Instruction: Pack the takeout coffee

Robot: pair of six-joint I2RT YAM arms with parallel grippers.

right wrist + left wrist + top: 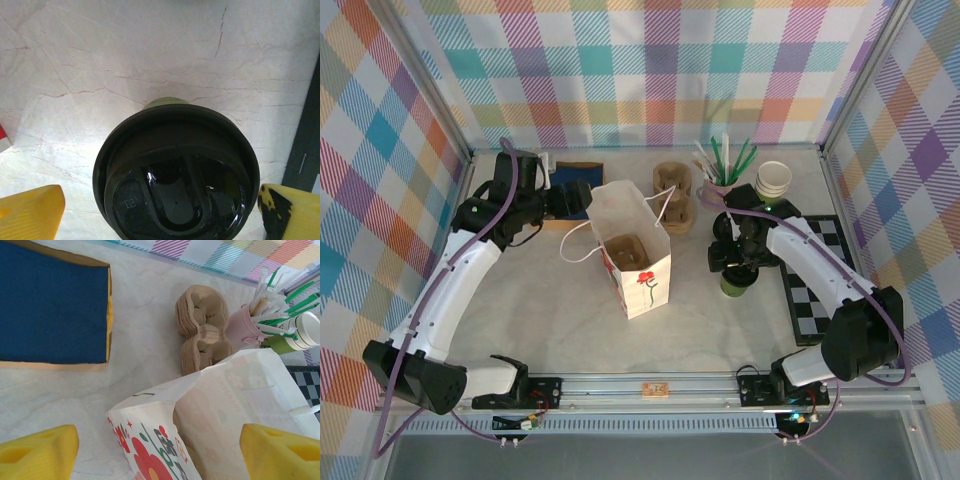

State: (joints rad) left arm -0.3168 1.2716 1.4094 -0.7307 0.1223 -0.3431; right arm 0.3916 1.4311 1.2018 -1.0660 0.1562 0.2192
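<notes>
**Coffee beside the bag, both claws apart**

The takeout coffee (738, 286) stands upright on the table (550, 320), at 3 o'clock from the white paper bag (635, 250) and outside it. The right gripper (160, 212) hangs over it with its fingers (30, 210) apart on either side of the black lid (175, 175). A gap shows beside the left finger. The left gripper (160, 452) is at the bag's 10 o'clock rim, its fingers wide apart with the bag's corner between them.

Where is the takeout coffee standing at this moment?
In the top view the takeout coffee stands right of the white paper bag, under the open right gripper.
</notes>
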